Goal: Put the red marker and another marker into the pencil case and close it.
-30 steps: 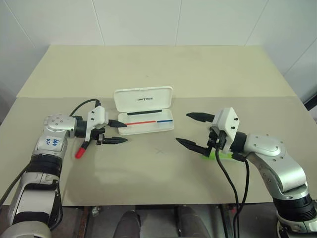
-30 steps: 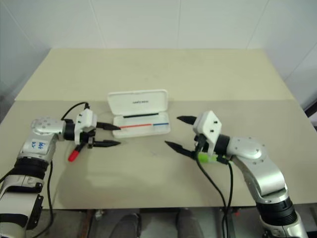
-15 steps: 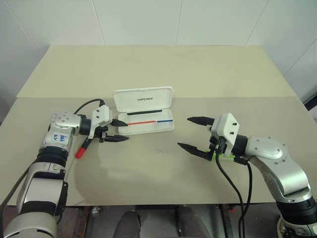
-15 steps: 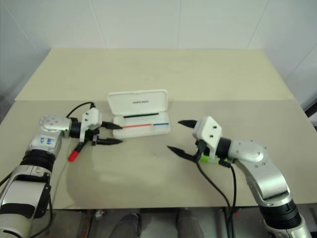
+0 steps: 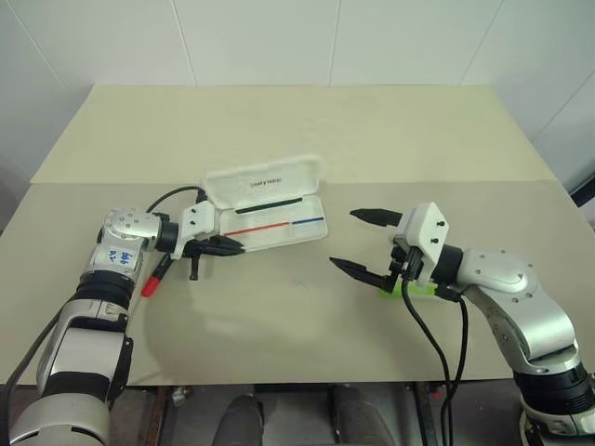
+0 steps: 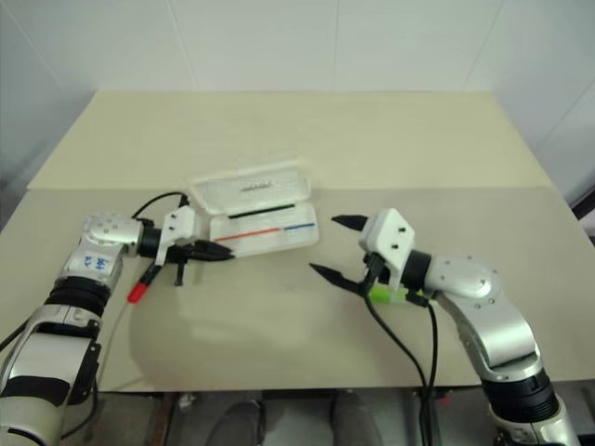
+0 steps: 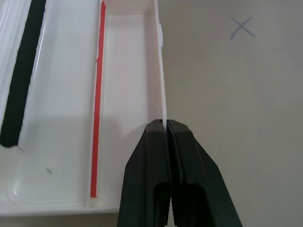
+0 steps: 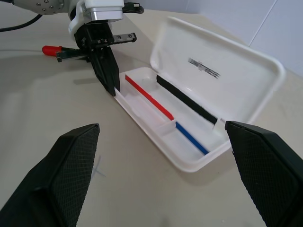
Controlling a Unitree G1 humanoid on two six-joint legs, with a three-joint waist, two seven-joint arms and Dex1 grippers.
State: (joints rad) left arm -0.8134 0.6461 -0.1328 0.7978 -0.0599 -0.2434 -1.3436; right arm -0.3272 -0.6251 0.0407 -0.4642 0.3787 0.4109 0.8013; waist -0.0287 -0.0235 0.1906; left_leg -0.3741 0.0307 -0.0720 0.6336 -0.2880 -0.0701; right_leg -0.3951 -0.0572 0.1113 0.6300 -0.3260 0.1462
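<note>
The pencil case [image 5: 279,226] lies open mid-table, white, with its lid [image 5: 265,181] raised at the back and a red-and-blue line inside. My left gripper [image 5: 238,248] is shut on the case's front wall at its left end; in the left wrist view the thin white wall [image 7: 161,71] runs between the closed fingers [image 7: 147,179]. The red marker [image 5: 149,282] lies on the table just behind that gripper. To the right of the case, my right gripper [image 5: 342,239] hangs open and empty. The lime-green marker [image 5: 409,290] lies beneath its wrist.
A small pen-drawn cross [image 7: 242,27] marks the beige table [image 5: 297,121] in front of the case. Black cables [image 5: 437,344] trail from the right wrist toward the table's near edge. White walls stand behind the table.
My left gripper has moved in to the case and shut on its front wall. The case has turned slightly, its left end shifting. The right gripper stays open.
</note>
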